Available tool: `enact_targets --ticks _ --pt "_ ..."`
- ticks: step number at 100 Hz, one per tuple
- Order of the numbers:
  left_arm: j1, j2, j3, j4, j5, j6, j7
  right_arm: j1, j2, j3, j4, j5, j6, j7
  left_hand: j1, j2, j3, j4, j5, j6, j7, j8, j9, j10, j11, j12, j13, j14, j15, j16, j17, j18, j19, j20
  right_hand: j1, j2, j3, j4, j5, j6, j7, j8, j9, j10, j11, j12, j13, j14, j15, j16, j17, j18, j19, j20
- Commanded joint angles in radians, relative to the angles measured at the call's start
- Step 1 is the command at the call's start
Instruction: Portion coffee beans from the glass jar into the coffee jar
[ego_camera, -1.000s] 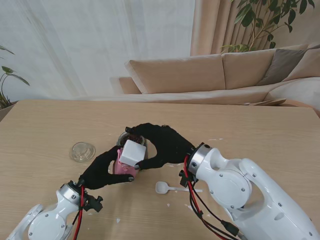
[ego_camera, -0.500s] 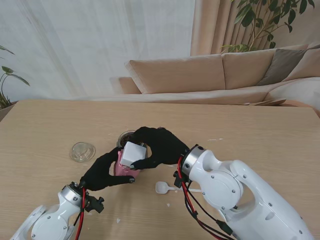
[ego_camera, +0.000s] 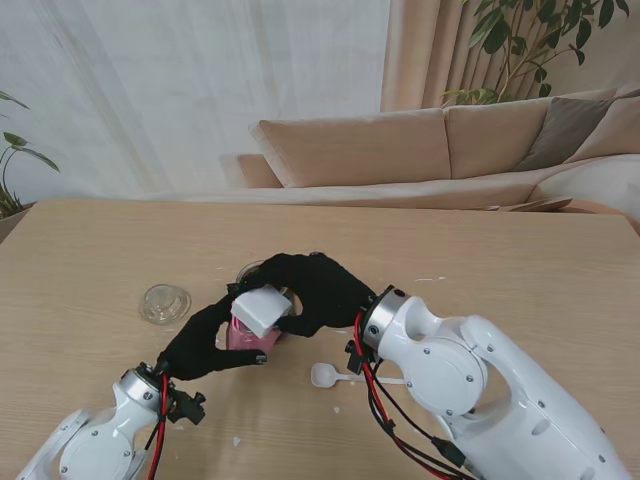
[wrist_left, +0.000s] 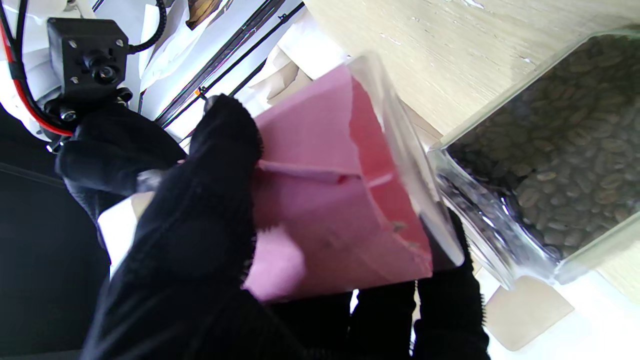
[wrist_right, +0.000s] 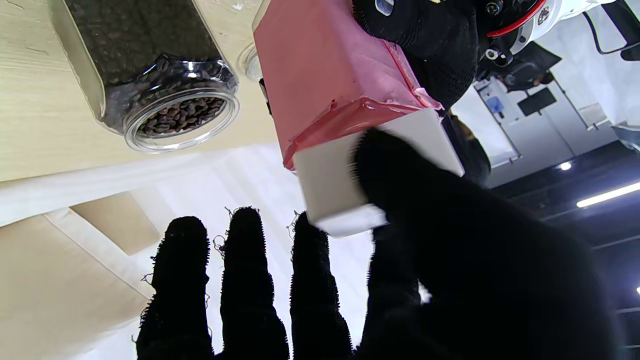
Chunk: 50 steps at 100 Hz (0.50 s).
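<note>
1. Likely light and rigid: the coffee jar (ego_camera: 246, 335), pink-walled and square, suits a side-wall grip; its white lid (ego_camera: 262, 308) looks loose-fitting.
2. Left hand (ego_camera: 205, 340) clasps the pink body; right hand (ego_camera: 315, 290) pinches the lid, other fingers spread.
3. Position: mid-table, toward the near edge, just beside the open glass jar (wrist_right: 150, 70) of dark beans, which is fragile.

You were working in a living-room set-up inside a larger hall: a beige sofa (ego_camera: 440, 150) stood behind the wooden table (ego_camera: 80, 260), sheer white curtains (ego_camera: 200, 90) covered the window, and a leafy houseplant (ego_camera: 530, 40) grew beside them.
</note>
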Motion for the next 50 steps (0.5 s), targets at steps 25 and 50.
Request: enact_targets --ticks 25,50 --pt "0.008 -0.004 0.005 -0.026 0.0 0.001 -0.028 0.002 0.001 0.001 -0.007 0.002 0.016 0.033 0.171 0.129 0.338 0.025 0.084 -0.212 0.252 0.097 0.111 -0.141 0.194 0.041 0.021 -0.013 0.003 0.028 0.008 -0.035 0.046 0.011 0.132 0.122 0.182 0.046 -0.055 -0.091 0.127 -0.077 -0.042 -0.033 -0.025 -0.031 -0.024 -0.027 -0.02 -0.021 -0.023 -0.031 -0.021 -0.008" --pt "0.009 -0.004 0.003 -0.027 0.001 0.004 -0.029 -0.021 0.014 0.04 -0.046 -0.012 0.0 0.085 0.171 0.127 0.338 0.025 0.083 -0.211 0.25 0.095 0.109 -0.141 0.193 0.041 0.021 -0.014 0.002 0.027 0.008 -0.035 0.046 0.011 -0.031 0.051 0.062 0.064 -0.29 0.02 -0.003 -0.173 -0.164 -0.036 -0.068 -0.048 -0.08 -0.027 -0.068 -0.028 -0.051 -0.044 -0.052 -0.006"
